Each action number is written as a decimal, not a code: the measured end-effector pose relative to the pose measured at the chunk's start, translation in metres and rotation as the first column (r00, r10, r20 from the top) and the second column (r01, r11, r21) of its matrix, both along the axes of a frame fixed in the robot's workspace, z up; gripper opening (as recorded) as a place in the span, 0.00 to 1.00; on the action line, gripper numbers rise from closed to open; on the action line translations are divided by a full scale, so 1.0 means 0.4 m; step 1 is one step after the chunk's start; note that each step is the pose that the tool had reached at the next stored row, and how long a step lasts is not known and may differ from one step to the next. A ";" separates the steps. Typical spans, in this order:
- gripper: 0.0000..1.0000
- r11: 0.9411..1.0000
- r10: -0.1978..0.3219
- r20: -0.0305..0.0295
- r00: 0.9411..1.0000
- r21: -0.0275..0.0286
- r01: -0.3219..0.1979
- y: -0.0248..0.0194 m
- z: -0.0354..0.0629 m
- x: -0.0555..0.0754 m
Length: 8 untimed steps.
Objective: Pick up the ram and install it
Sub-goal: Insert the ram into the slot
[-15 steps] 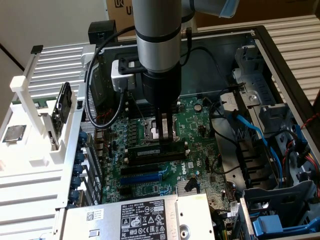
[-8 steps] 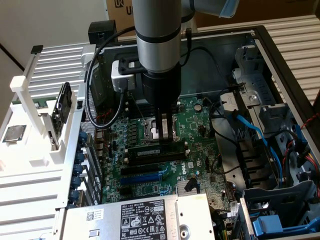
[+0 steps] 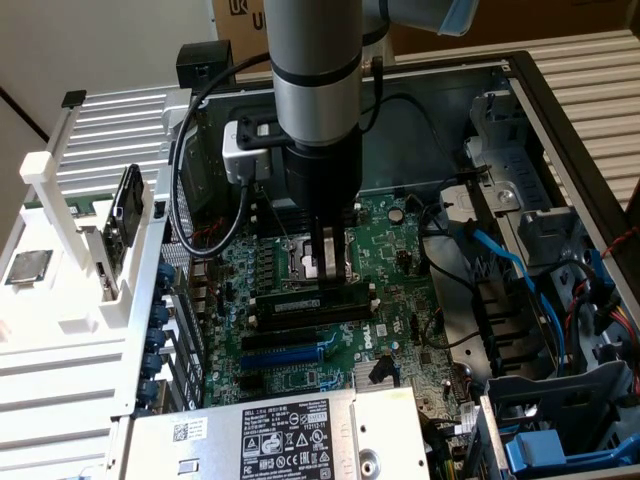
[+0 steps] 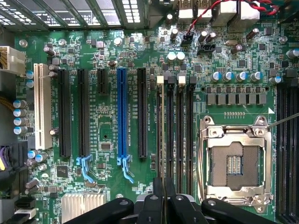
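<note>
Nearest the exterior camera sits the silver metal power-supply box with its white label, and past it the long blue expansion slot. Just beyond, the long thin green ram stick stands edge-up along a black memory slot, aligned so its contacts can seat. The black pincer reaches straight down onto the stick's top edge, narrowed to a thin pinch around it, apparently to steady it. Behind lies the empty silver-framed CPU socket.
</note>
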<state>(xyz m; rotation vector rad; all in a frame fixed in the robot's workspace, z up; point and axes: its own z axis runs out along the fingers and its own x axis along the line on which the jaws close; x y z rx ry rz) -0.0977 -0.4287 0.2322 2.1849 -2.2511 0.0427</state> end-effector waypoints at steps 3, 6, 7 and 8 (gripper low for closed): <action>0.12 1.000 0.000 0.000 1.000 0.000 0.000 0.000 -0.001 0.000; 0.12 1.000 0.000 0.000 1.000 0.000 0.000 0.001 -0.002 0.000; 0.12 1.000 0.000 0.000 1.000 0.000 0.000 0.001 -0.002 0.000; 0.12 1.000 0.000 0.000 1.000 0.000 0.000 0.001 -0.002 0.000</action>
